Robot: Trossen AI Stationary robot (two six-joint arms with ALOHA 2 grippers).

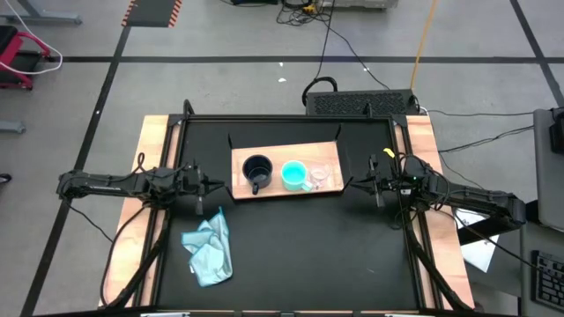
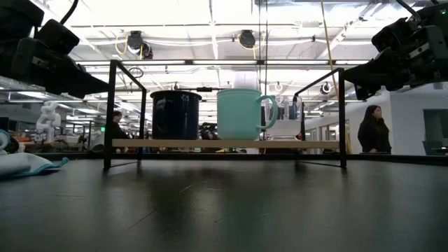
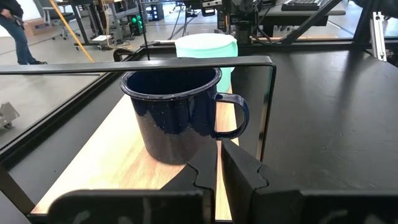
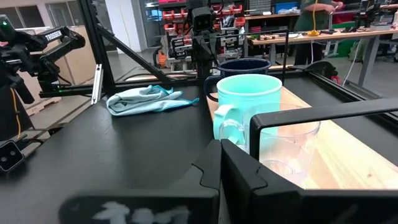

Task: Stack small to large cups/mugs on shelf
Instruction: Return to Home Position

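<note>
Grey floor (image 1: 220, 35) with black tape lines (image 1: 264, 59); ceiling lights (image 2: 210, 14) glow overhead.

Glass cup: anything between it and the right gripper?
Yes: the black end bracket of the shelf crosses between the right gripper and the glass cup. Nothing else visible does. The left gripper waits by the navy mug.

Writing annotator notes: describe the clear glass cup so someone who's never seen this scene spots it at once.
On the black table, find the light wooden shelf; three vessels stand on it in a row. The glass cup is at the end nearest the right arm, next to the turquoise mug. It alone is see-through; the navy mug stands at the other end.
</note>
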